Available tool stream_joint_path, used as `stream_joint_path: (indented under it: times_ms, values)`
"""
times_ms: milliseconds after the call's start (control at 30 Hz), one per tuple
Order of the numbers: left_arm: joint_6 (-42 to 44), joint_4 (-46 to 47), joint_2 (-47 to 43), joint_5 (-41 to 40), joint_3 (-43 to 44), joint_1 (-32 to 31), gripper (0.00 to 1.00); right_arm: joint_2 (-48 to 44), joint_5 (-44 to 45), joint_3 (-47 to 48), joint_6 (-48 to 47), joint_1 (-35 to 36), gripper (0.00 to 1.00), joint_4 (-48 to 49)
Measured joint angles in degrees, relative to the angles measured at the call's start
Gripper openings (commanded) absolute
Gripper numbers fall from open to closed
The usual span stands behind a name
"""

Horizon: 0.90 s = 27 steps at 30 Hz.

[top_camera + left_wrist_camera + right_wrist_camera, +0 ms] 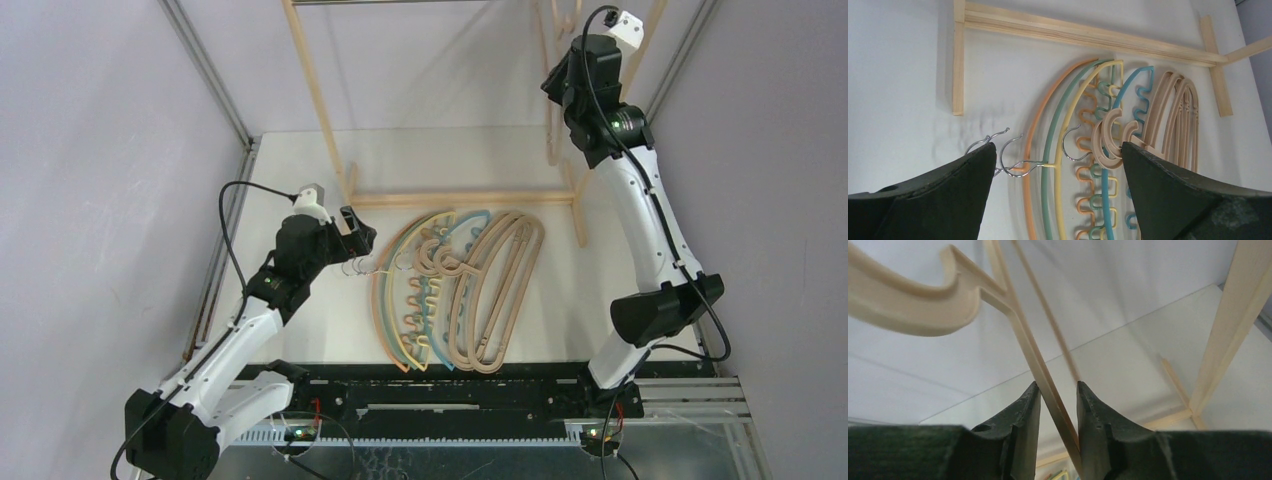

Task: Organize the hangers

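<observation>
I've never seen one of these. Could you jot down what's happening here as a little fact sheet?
Table: colored hangers and wooden hangers lying in an overlapping pile
Rack: stands at the table's far side
Left gripper: open, above the metal hooks
Right gripper: raised, partly open around a lone wooden hanger beside the rack

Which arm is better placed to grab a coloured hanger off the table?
Left: the left tool hovers open by the metal hooks of the coloured hangers; the right tool is up at the rack, straddling a wooden hanger.
</observation>
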Motion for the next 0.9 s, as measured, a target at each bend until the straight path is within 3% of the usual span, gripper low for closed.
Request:
stream_joint_path:
  times_ms: [233,467,667,800,900]
  values:
    - [-0.02,-0.22,-0.02,-0.02,0.00,0.00,1.00,-0.66,-1.66,-3.69,2.03,-2.14,0.40,-2.60]
    - [-0.04,-0.20,0.00,0.02,0.00,0.00,1.00,-5.66,-2.62,-13.33,2.78,-5.38,0.19,-0.11]
    - [-0.07,-0.07,0.35,0.04,0.00,0.00,0.99,-9.64,-2.84,-17.05,2.71,-9.42,0.12,1.01]
    - [-0.07,0.00,0.76,0.07,0.00,0.00,1.00,-12.85,-2.12,-21.27,2.67,-10.12,0.16,3.04]
    - [-0.09,0.04,1.14,0.07,0.00,0.00,1.00,-14.73,-2.36,-23.04,2.69,-10.54,0.38,3.32]
